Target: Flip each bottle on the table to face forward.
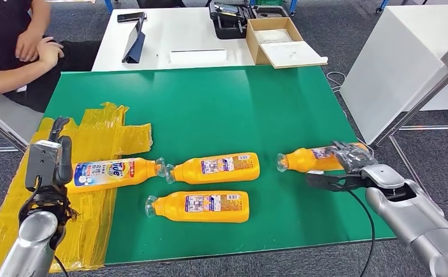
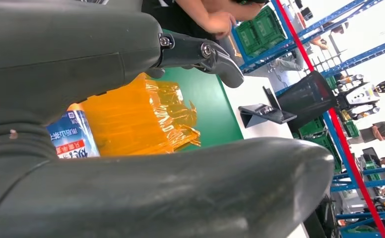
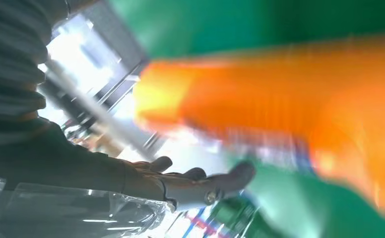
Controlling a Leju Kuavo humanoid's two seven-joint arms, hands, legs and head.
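Bottle (image 1: 311, 160) at frame right: rigid, smooth plastic (likely slippery), best gripped mid-body, where right hand (image 1: 348, 164) reaches, grasp unclear; left hand (image 1: 54, 161) unclenched.

Grey carpet floor (image 1: 210, 11); white table (image 1: 175, 40) behind; white cabinet (image 1: 406, 63) right.

Four orange bottles are lying on the green table (image 1: 221, 104): leftmost bottle (image 1: 115, 173), middle bottle (image 1: 217, 168), front bottle (image 1: 201, 206), rightmost bottle (image 1: 308, 160). One yellow sheet (image 1: 103, 138) is lying alongside.
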